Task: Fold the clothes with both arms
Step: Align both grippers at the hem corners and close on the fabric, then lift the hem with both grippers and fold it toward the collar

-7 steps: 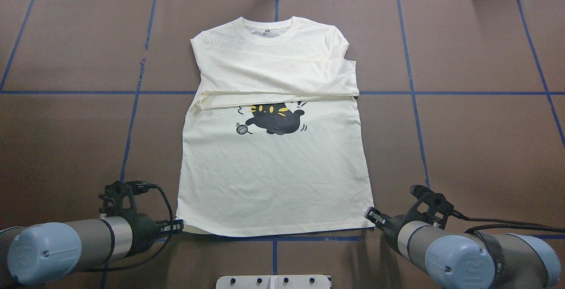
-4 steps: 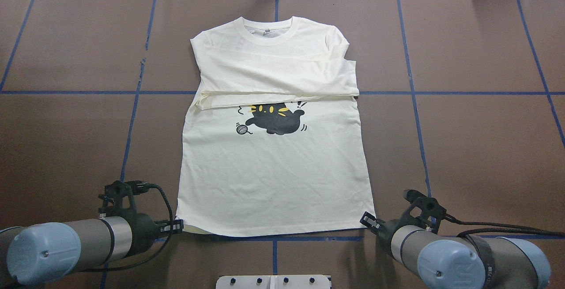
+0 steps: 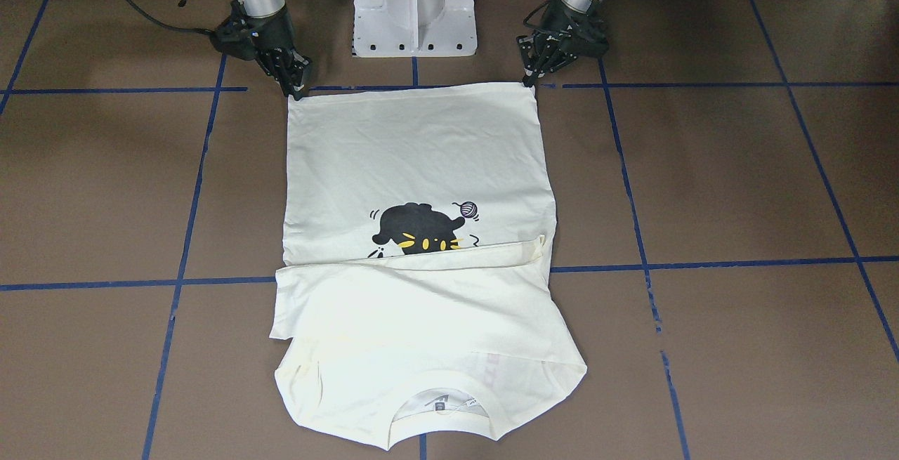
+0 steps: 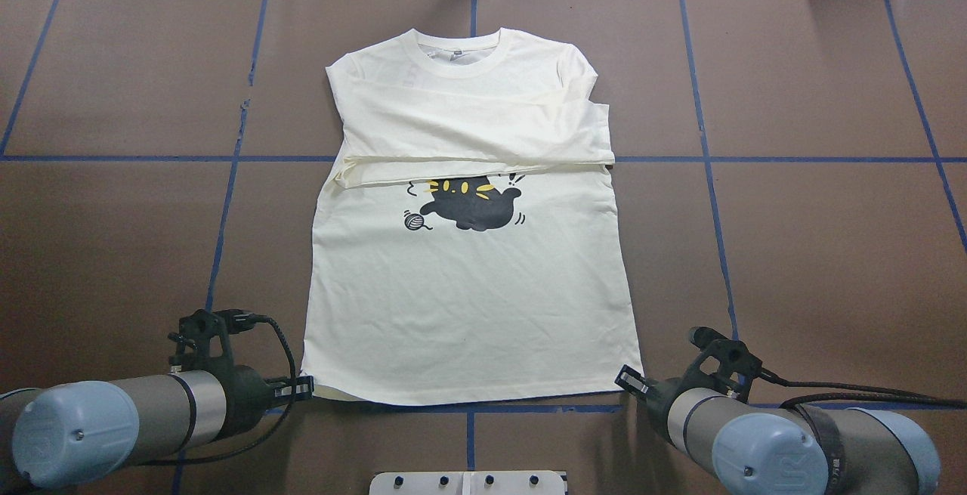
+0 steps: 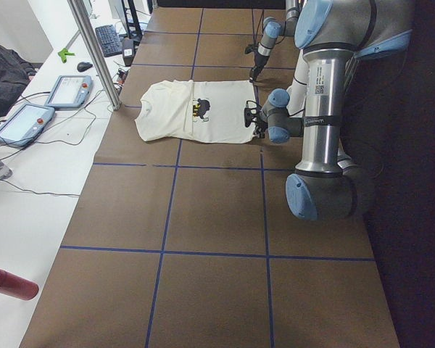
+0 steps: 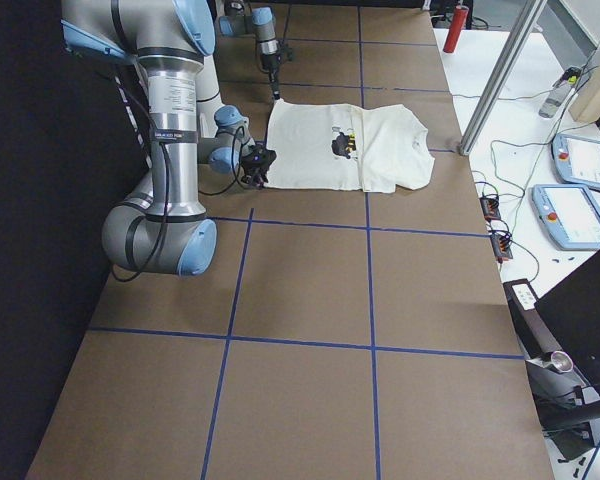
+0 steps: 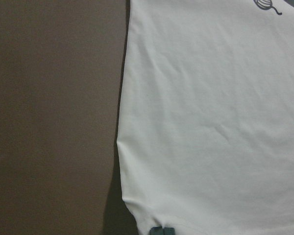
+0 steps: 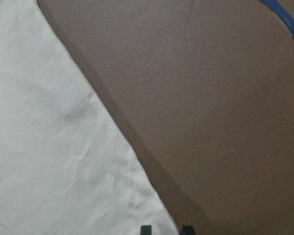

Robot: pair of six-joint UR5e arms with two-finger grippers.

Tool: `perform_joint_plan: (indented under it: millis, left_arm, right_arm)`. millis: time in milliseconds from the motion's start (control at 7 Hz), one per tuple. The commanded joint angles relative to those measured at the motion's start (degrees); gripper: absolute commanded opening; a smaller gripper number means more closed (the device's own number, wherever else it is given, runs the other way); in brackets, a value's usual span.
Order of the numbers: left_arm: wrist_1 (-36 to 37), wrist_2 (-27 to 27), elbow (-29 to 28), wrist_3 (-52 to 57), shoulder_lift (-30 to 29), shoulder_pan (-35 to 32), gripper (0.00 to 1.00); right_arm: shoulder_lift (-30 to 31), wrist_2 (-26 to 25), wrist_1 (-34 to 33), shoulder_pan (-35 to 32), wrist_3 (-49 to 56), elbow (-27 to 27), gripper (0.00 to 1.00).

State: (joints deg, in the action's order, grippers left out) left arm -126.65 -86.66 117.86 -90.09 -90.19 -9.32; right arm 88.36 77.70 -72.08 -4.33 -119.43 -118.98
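The cream-white shirt (image 4: 468, 306) lies flat on the brown table, collar at the far end, with its sleeves folded across the chest over the top of the black cat print (image 4: 468, 204). My left gripper (image 4: 304, 388) sits low at the near left hem corner. In the left wrist view its fingertips (image 7: 161, 231) are pressed together on the hem of the shirt (image 7: 210, 122). My right gripper (image 4: 627, 378) is at the near right hem corner. Its tips (image 8: 146, 229) stand slightly apart there, with the corner of the shirt (image 8: 49, 161) between them. Seen from across the table, both grippers, left (image 3: 528, 83) and right (image 3: 298, 91), touch the hem corners.
The white pedestal base (image 3: 414, 3) stands just behind the hem, between the arms. Blue tape lines (image 4: 702, 159) grid the brown table cover. Off the far edge, a side table holds control tablets (image 5: 69, 90), a metal post (image 5: 94, 51) and a red bottle (image 5: 11, 283).
My right gripper has slid down and slightly left, closer to the right hem corner. The left gripper and the shirt have stayed put.
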Motion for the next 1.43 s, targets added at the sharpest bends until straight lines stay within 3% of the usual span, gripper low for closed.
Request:
perform_joint_plan:
  millis: [0, 571, 714, 1000, 1143, 1286]
  left_arm:
    - [0.0, 0.0, 0.0, 0.0, -0.16, 0.0, 0.0]
    - [0.7, -0.61, 2.96, 0.35, 0.19, -0.09, 0.0]
    - [8.71, -2.62, 9.42, 0.7, -0.16, -0.52, 0.0]
    - [26.46, -8.15, 25.66, 0.62, -0.95, -0.62, 0.0]
    - [33.76, -10.17, 33.32, 0.62, -1.13, -0.62, 0.0]
    - [37.49, -12.28, 35.83, 0.7, -1.91, -2.01, 0.0]
  right_arm:
    - [0.06, -0.62, -0.08, -0.06, 0.07, 0.32, 0.01]
    - [0.32, -0.01, -0.69, -3.39, 0.78, -2.47, 0.0]
    - [0.41, 1.21, -6.7, -4.53, 1.04, -8.06, 0.0]
    - [-0.03, 7.7, -24.86, -6.13, 1.66, -26.65, 0.0]
    - [-2.03, 9.2, -31.74, -6.21, 1.66, -32.75, 0.0]
    - [-4.75, 10.96, -35.98, -7.87, 1.74, -33.68, 0.0]
